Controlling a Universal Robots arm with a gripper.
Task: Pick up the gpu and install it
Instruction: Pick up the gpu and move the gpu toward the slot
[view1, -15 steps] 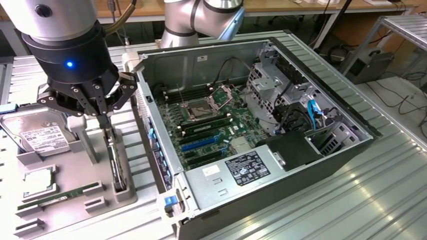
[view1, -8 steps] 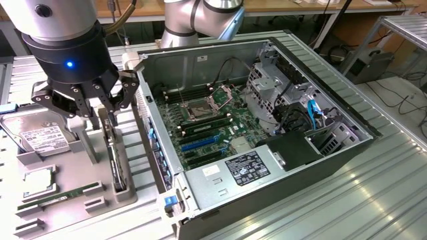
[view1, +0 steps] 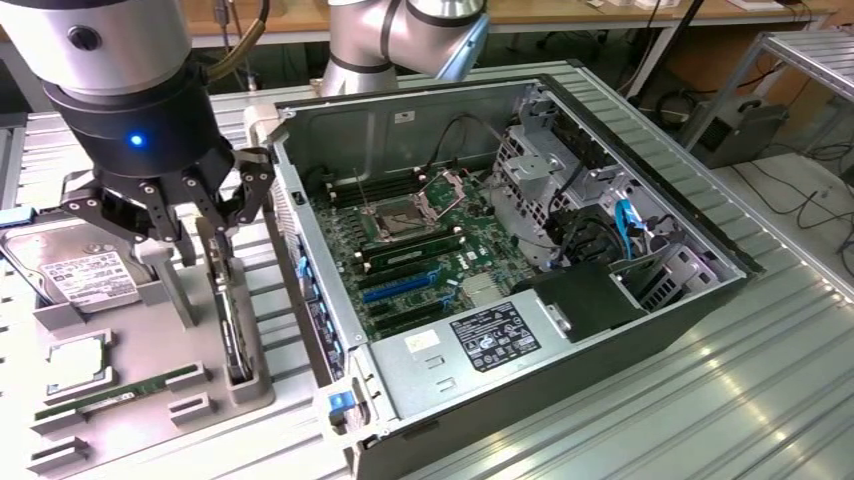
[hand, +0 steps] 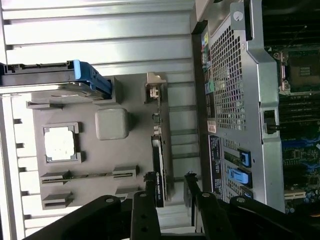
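My pincer (view1: 187, 236) hangs released just above the gpu (hand: 159, 167), spread to straddle it standing edge-up in its gray holder (view1: 140, 340)

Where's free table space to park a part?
Bare ribbed table on the exterior view's right of the PC case. Crowded: the grey tray holds hard drive, CPU, memory stick and gpu, with the gripper over the gpu.

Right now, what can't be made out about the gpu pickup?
- gpu: edge-on in both views, fan face hidden.
- gripper: wrist view, a finger overlaps the gpu's end; contact unclear.
- hard drive: exterior view, partly behind the gripper; label too small to read.
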